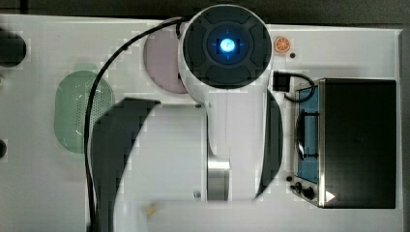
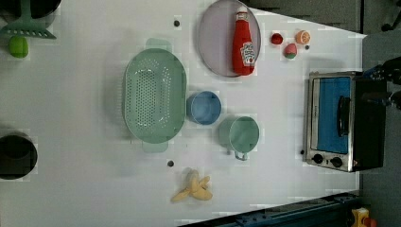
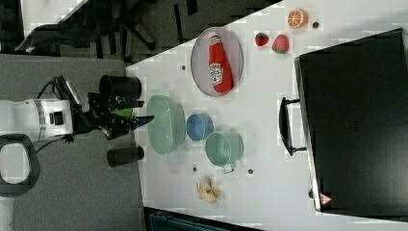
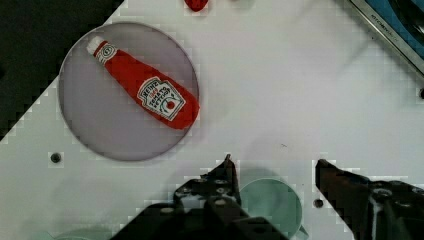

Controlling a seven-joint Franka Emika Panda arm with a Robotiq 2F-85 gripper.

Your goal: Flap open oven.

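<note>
White tabletop [image 2: 94, 189] is carrying everything, and the oven [image 2: 347, 120] is sitting at one end of it, close to the edge at the left view's right, with its blue-tinted glass door shut and the black bar handle [image 2: 344, 116] lying flat across the glass. In the right view the oven is filling the table's end at the right view's right, its handle [image 3: 285, 126] facing the rest of the spread.

Judging by this, the task is only beginning: the approach is the step in hand, and the door is not yet touched. The next move is calling for the arm to travel across the table to the oven's front, bring the fingers around or behind the bar handle, then pull it outward and down so the door is hinging open.

The gripper [image 4: 272, 172] is hanging well apart from the oven, its two fingers standing spread with nothing between them. In the wrist view it is hovering above a green mug [image 4: 272, 200], near the grey plate [image 4: 85, 120] with the ketchup bottle [image 4: 145, 90], while a corner of the oven's front is showing far off. The gripper [image 3: 144, 111] is high above the middle of the table, between the oven and the green colander [image 3: 166, 124].
</note>
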